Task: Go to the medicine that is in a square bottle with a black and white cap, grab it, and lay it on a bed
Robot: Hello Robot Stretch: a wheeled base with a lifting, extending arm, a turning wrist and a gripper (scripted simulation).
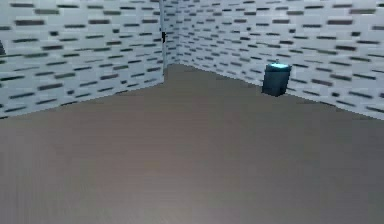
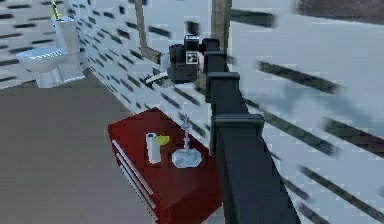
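My arm (image 2: pixel 235 130) rises as a dark bar from the arm side view's bottom edge toward the patterned wall. At its far end are the white marker squares (image 2: pixel 190 58), and left of them the gripper (image 2: pixel 158 72), high above the floor with the wall behind it. A small pale shape sits at the fingers. I cannot make out the far end well, so I cannot tell whether the gripper holds anything. Below the arm stands a red cabinet (image 2: pixel 135 165); on it are a white and yellow upright cylinder (image 2: pixel 153 147) and a glassy dish with a thin stem (image 2: pixel 185 155).
A white toilet (image 2: pixel 55 55) stands at the arm side view's upper left. In the forward view a dark bin (image 1: pixel 276 78) sits against the far wall on the right, with brown floor (image 1: pixel 180 150) stretching to a wall corner (image 1: pixel 165 45).
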